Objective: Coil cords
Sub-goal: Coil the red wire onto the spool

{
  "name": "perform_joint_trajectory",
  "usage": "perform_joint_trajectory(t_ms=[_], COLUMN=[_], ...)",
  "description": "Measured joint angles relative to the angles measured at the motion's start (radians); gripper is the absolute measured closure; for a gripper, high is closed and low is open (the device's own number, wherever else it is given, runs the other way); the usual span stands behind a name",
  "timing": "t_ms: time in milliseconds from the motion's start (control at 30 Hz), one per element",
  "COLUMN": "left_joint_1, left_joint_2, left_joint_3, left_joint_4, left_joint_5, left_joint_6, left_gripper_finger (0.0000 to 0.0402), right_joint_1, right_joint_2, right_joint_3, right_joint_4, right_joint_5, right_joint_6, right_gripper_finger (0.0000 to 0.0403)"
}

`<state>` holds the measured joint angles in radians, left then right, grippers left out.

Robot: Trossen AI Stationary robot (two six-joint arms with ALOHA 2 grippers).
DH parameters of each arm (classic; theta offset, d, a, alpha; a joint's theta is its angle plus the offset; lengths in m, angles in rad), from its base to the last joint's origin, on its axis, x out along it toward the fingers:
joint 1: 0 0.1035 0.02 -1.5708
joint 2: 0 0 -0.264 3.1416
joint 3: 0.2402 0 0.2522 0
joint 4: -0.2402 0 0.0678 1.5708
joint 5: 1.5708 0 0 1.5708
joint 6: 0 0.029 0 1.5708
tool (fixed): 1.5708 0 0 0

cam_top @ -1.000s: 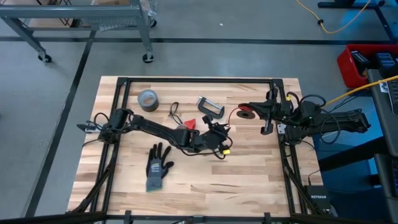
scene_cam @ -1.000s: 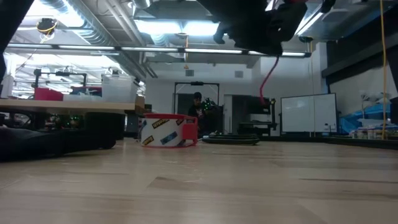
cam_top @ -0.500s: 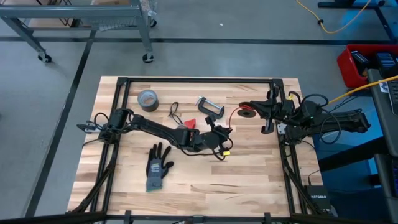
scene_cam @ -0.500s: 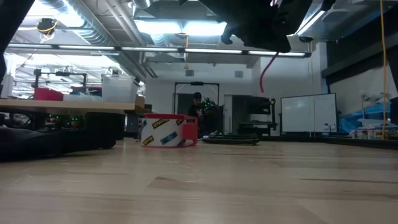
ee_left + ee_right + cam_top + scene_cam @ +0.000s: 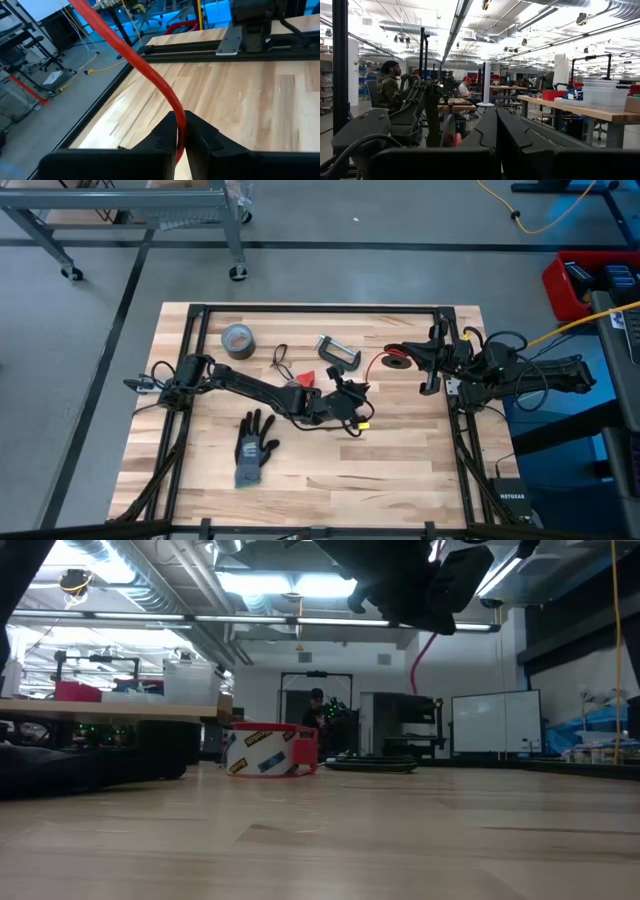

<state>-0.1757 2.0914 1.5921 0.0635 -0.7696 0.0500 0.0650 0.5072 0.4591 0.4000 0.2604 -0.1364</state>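
Wooden table (image 5: 400, 450) under both arms. Near the front edge, a dark glove (image 5: 256, 448). At mid-table, left tool (image 5: 349, 392) clamped on the red cord (image 5: 150, 75), lifted off the wood. Beyond, black cord (image 5: 280, 360) looped beside the grey tape roll (image 5: 237, 339). By the right edge, right tool (image 5: 432, 360) pressed together, holding the spool of red cord.

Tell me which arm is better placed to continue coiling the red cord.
The left: its gripper is shut on the red cord at mid-table. The right gripper waits at the table's right edge.
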Motion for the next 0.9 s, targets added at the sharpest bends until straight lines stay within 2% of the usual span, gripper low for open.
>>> perform_joint_trajectory(t_ms=[300, 633, 900], left_joint_1=[0.001, 0.002, -0.002], left_joint_2=[-0.002, -0.002, -0.002], left_joint_3=[0.0, 0.0, 0.0], left_joint_4=[-0.001, -0.001, -0.001], left_joint_5=[0.029, 0.027, -0.064], left_joint_6=[-0.051, -0.065, -0.024], left_gripper_finger=[0.0372, 0.028, 0.0273], right_joint_1=[0.0, 0.0, 0.0], right_joint_2=[0.0, 0.0, 0.0], right_joint_3=[0.0, 0.0, 0.0], right_joint_4=[0.0, 0.001, -0.007], right_joint_5=[0.0, 0.0, 0.0], right_joint_6=[0.0, 0.0, 0.0], right_gripper_finger=[0.0398, 0.0398, 0.0398])
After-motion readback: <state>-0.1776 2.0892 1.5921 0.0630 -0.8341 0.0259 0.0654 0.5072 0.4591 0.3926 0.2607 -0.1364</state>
